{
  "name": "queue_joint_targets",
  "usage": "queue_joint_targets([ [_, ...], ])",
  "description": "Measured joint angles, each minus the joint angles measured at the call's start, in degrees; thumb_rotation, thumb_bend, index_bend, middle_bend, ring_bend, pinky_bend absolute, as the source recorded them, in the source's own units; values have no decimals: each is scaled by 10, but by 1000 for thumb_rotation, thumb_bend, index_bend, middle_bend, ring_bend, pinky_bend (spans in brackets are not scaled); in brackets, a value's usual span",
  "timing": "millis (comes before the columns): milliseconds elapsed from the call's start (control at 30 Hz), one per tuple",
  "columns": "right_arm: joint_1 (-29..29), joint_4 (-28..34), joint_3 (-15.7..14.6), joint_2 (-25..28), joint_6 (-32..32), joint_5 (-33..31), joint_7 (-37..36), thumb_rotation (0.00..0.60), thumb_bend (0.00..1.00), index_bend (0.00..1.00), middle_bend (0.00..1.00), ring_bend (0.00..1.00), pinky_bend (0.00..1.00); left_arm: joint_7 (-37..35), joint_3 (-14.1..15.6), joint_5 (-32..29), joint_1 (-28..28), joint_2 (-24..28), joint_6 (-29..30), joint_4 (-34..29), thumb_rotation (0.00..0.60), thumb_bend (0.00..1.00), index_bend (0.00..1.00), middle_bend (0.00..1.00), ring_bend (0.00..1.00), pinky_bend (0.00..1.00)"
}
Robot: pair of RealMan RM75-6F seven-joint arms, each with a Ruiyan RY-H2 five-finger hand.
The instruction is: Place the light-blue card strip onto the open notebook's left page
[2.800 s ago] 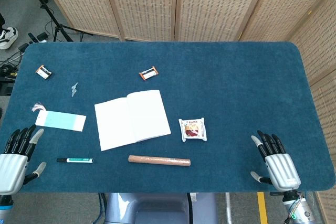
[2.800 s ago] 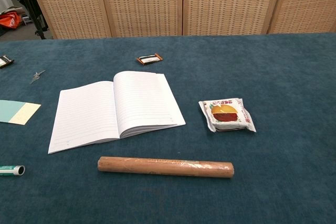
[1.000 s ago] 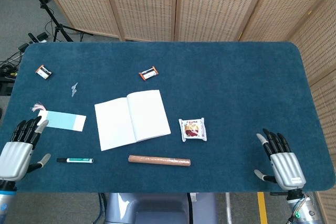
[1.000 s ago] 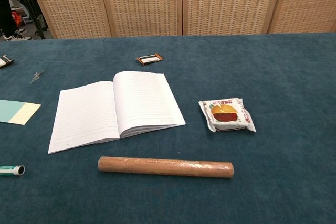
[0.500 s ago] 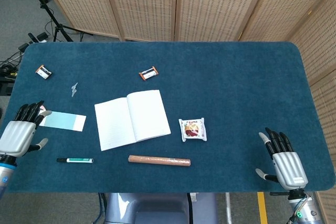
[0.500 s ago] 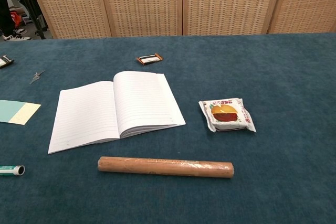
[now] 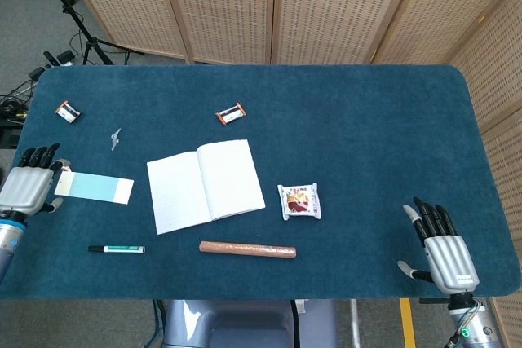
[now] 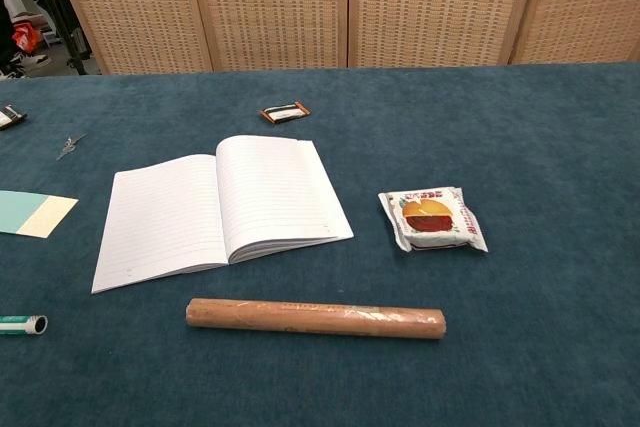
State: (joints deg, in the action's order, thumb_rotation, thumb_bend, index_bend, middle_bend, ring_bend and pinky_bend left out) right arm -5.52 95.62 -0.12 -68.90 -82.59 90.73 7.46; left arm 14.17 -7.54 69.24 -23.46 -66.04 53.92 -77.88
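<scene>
The light-blue card strip (image 7: 95,189) lies flat on the blue table cover (image 7: 359,128) near the left edge, well apart from the open notebook (image 7: 205,185) to its right; in the chest view only its right end (image 8: 33,213) shows, pale cream at the tip, at the left border of the frame; the notebook's left page (image 8: 163,220) is bare lined paper with nothing on it. The left hand (image 7: 29,186) sits over the strip's left end, fingers extended and slightly apart; whether they touch the card cannot be told from the head view, and the hand holds nothing visibly. The right hand (image 7: 440,248) hovers over the near right corner of the table, fingers spread and released, grasping nothing; neither hand shows in the chest view. A green-banded marker (image 7: 117,248) lies near the front edge below the strip; a brown paper-wrapped roll (image 8: 315,317) lies in front of the notebook, parallel to the table edge; a snack packet (image 8: 432,218) lies just right of the notebook; a small orange-edged item (image 7: 231,113) lies beyond the notebook; a similar one (image 7: 68,110) lies at the far left; a small metal clip (image 7: 115,138) lies between them.
</scene>
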Motion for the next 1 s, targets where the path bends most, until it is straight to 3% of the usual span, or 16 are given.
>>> queue_joint_targets([
  [400, -3, -4, 6, -2, 7, -13, -3, 600, 156, 0, 0, 0, 0, 20, 16, -20, -56, -79, -87, 112, 600, 229, 273, 0, 0, 0],
  [1000, -6, -14, 10, -6, 6, -14, -14, 600, 156, 0, 0, 0, 0, 56, 37, -15, -84, -100, -99, 119, 600, 220, 273, 0, 0, 0],
])
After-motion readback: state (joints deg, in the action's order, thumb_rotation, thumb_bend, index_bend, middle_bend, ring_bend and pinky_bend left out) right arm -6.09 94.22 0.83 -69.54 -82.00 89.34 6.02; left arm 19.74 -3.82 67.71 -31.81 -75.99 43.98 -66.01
